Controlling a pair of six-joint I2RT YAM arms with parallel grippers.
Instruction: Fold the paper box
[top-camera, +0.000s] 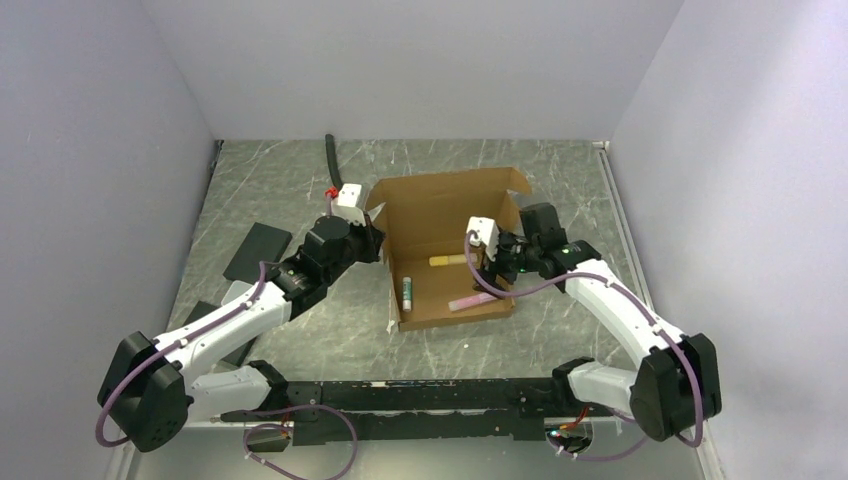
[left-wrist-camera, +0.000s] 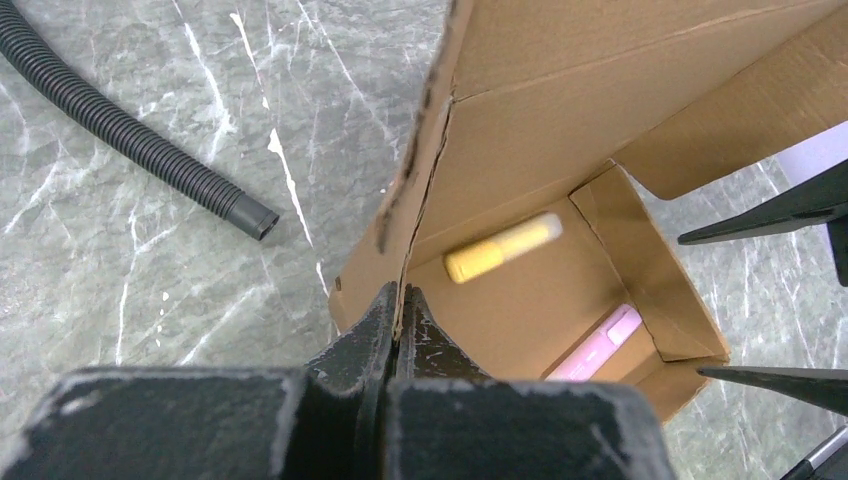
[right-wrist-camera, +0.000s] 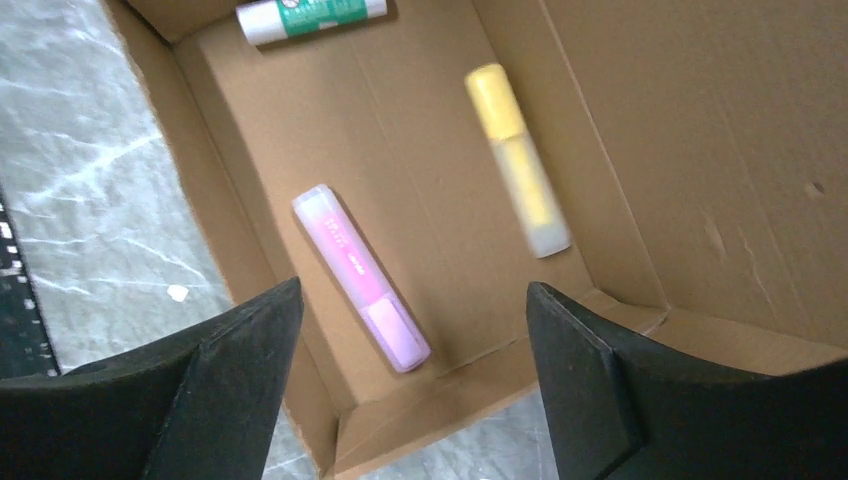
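Note:
The paper box (top-camera: 440, 205) is brown cardboard, standing mid-table with its lid flap raised at the back. A yellow marker (top-camera: 447, 260), a pink marker (top-camera: 472, 299) and a green-and-white tube (top-camera: 408, 294) lie inside. My left gripper (top-camera: 372, 240) is shut on the top edge of the box's left side flap (left-wrist-camera: 425, 180), pinched between its fingertips (left-wrist-camera: 400, 300). My right gripper (top-camera: 482, 262) is open and empty, hovering over the box's right end; its jaws straddle the near right corner (right-wrist-camera: 412, 340), above the pink marker (right-wrist-camera: 360, 275).
A black corrugated hose (top-camera: 333, 160) lies behind the box at the left, its end showing in the left wrist view (left-wrist-camera: 250, 215). Black flat plates (top-camera: 258, 252) lie left of the left arm. A black rail (top-camera: 420, 395) runs along the front edge. White walls enclose the table.

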